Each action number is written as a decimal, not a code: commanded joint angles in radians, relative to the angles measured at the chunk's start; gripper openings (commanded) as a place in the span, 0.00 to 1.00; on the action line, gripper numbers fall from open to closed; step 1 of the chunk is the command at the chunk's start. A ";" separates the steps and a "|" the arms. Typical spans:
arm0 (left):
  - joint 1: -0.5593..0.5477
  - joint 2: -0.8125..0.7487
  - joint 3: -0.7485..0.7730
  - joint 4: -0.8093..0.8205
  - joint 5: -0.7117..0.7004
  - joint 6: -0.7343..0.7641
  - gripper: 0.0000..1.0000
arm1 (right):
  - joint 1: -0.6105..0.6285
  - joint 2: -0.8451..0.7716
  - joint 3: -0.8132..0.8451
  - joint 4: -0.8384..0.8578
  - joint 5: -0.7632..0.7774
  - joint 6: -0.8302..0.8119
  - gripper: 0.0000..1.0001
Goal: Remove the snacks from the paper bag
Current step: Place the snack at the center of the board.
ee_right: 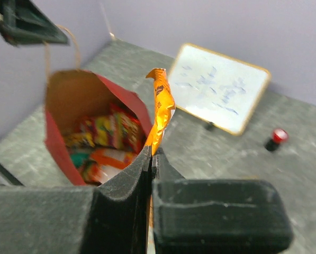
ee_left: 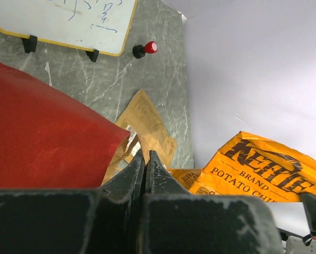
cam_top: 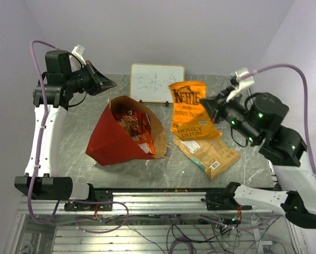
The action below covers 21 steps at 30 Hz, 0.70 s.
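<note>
The red paper bag [cam_top: 115, 140] lies left of centre, its brown mouth facing right, with several colourful snacks [cam_top: 134, 127] inside. My left gripper [cam_top: 107, 83] hovers above the bag's back corner, shut on its thin string handle, which rises to it in the right wrist view. In its own view the gripper [ee_left: 145, 154] has its jaws pressed together. My right gripper [cam_top: 213, 106] is shut on the edge of an orange Kettle chip bag [cam_top: 189, 108], held up just right of the paper bag. The orange edge [ee_right: 160, 111] sticks up from the gripper [ee_right: 153, 153].
A tan snack packet [cam_top: 208, 154] lies flat on the table under the orange bag. A small whiteboard [cam_top: 156, 82] stands at the back. A red-capped black bottle [ee_right: 276, 138] stands beside the whiteboard. Walls close in on the table's back and sides.
</note>
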 commanded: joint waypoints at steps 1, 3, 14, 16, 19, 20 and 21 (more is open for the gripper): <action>0.013 0.012 0.048 0.039 -0.012 0.003 0.07 | 0.004 -0.107 -0.102 -0.167 0.194 -0.093 0.00; 0.015 0.016 0.051 0.044 -0.010 -0.001 0.07 | 0.004 -0.145 -0.144 -0.197 0.279 -0.095 0.00; 0.014 0.020 0.043 0.036 0.001 0.001 0.07 | 0.004 -0.189 -0.280 -0.330 0.260 -0.113 0.00; 0.014 0.017 0.040 0.028 0.004 0.006 0.07 | 0.004 -0.191 -0.293 -0.364 0.237 -0.179 0.00; 0.014 0.011 0.038 0.012 0.003 0.018 0.07 | 0.004 -0.209 -0.304 -0.420 0.221 -0.254 0.00; 0.015 0.009 0.035 0.010 0.003 0.021 0.07 | 0.004 -0.225 -0.312 -0.427 0.206 -0.281 0.00; 0.016 0.006 0.030 0.009 0.003 0.022 0.07 | 0.004 -0.249 -0.320 -0.429 0.188 -0.310 0.00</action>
